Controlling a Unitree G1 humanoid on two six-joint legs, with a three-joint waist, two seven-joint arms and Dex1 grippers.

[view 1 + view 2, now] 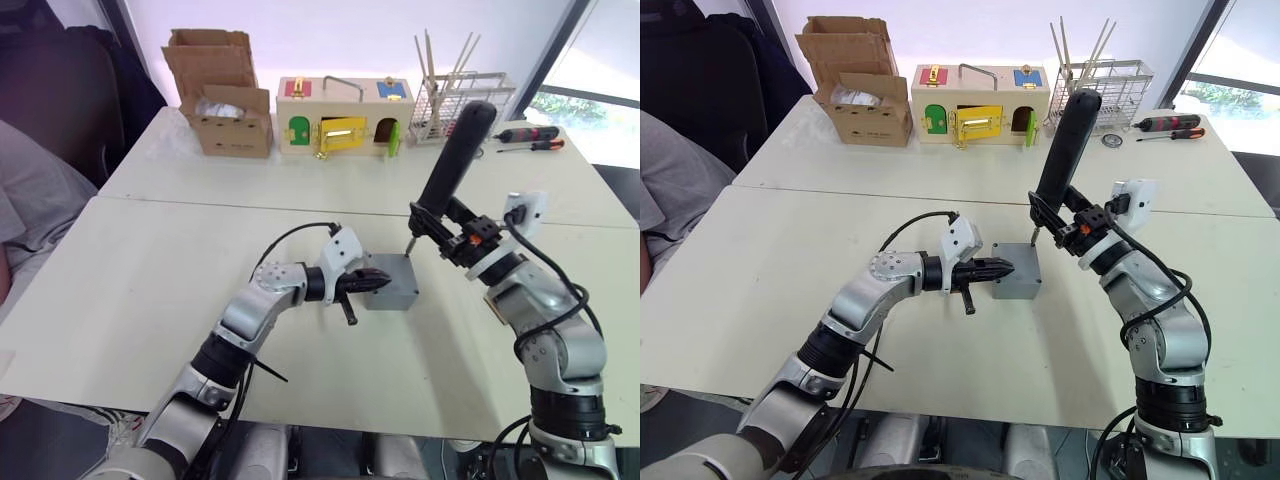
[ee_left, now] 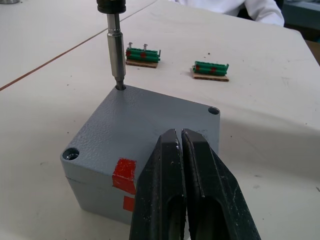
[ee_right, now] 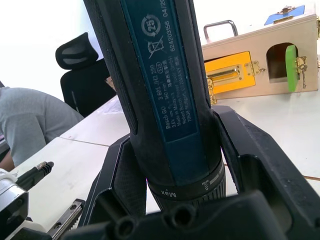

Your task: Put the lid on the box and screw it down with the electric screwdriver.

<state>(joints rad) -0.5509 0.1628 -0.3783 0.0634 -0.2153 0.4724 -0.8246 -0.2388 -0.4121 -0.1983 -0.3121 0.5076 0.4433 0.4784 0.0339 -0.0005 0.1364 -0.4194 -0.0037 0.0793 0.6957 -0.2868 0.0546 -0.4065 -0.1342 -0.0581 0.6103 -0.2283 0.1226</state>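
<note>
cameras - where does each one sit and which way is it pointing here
Left and right eye views: on the head, looking forward and down at both arms over the table.
Left wrist view: looks along the shut left gripper pressed against the box, lid on, bit in a corner hole.
Right wrist view: looks up the electric screwdriver in the right gripper.
Shared: box and screwdriver.

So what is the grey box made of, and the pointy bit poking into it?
The box with its lid on looks like grey plastic: matte, finely speckled, with moulded corner holes, though painted metal could look similar. The electric screwdriver has a shiny silver bit, almost certainly steel, and a dark body that looks like plastic with rubbery grip.
</note>
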